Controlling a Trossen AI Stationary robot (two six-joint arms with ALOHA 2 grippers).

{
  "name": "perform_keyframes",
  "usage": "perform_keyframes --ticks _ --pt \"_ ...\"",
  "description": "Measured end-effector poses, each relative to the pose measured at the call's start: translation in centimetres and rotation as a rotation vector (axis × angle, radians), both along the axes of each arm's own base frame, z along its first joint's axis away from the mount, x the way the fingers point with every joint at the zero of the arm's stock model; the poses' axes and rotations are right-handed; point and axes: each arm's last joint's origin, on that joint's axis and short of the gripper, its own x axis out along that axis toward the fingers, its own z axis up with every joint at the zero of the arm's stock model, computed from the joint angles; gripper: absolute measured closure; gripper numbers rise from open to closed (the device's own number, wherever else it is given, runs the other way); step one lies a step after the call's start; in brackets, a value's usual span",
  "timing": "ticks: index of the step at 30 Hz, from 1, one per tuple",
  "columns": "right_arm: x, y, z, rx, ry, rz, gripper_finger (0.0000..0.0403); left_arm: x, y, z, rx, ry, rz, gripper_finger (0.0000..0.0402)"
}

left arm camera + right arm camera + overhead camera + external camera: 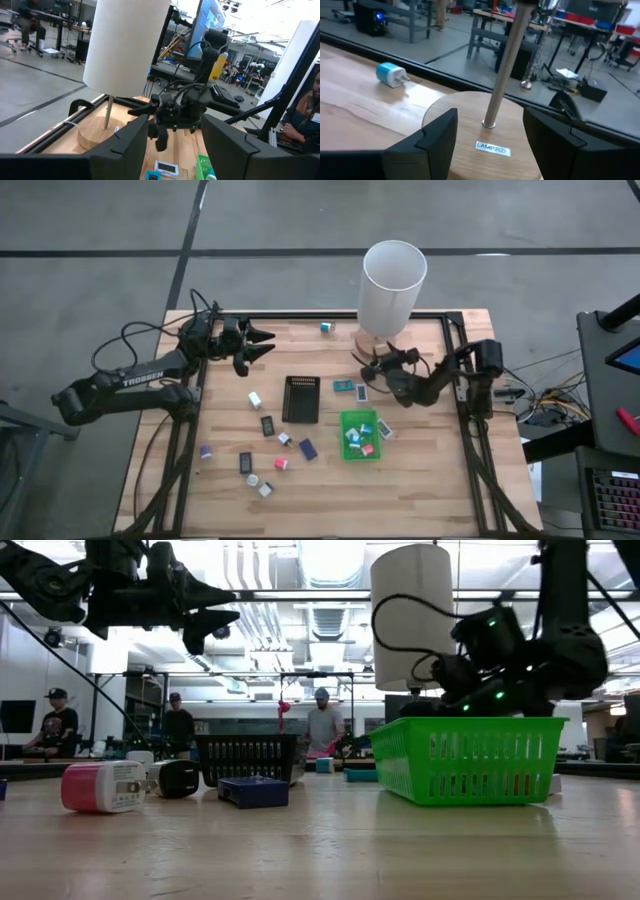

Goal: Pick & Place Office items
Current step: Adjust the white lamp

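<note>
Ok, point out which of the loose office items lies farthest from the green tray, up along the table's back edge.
The teal-and-white charger block, alone by the back rail beside the lamp base. Every other piece sits mid-table or nearer the front.

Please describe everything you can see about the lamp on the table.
The lamp stands upright at the table's far edge. It has a tall white cylindrical shade, a thin metal pole and a round, flat wooden base. A small white label on the base reads LAMP. The base rests flat on the wooden table top. The right gripper, open and empty, hovers just in front of the base; nothing else touches the lamp.
</note>
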Motion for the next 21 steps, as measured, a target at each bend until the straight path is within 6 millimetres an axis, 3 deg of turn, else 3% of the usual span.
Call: perform_keyframes --ticks 8,21 --pt "1.2 -2.2 -0.8 0.056 -0.102 -0.016 0.0180 0.0 0.0 0.0 -0.001 0.002 0.000 0.0211" --pt "2.1 -4.9 0.5 0.051 -0.188 -0.050 0.0210 0.0 0.0 0.0 -0.002 0.002 0.001 0.0211"
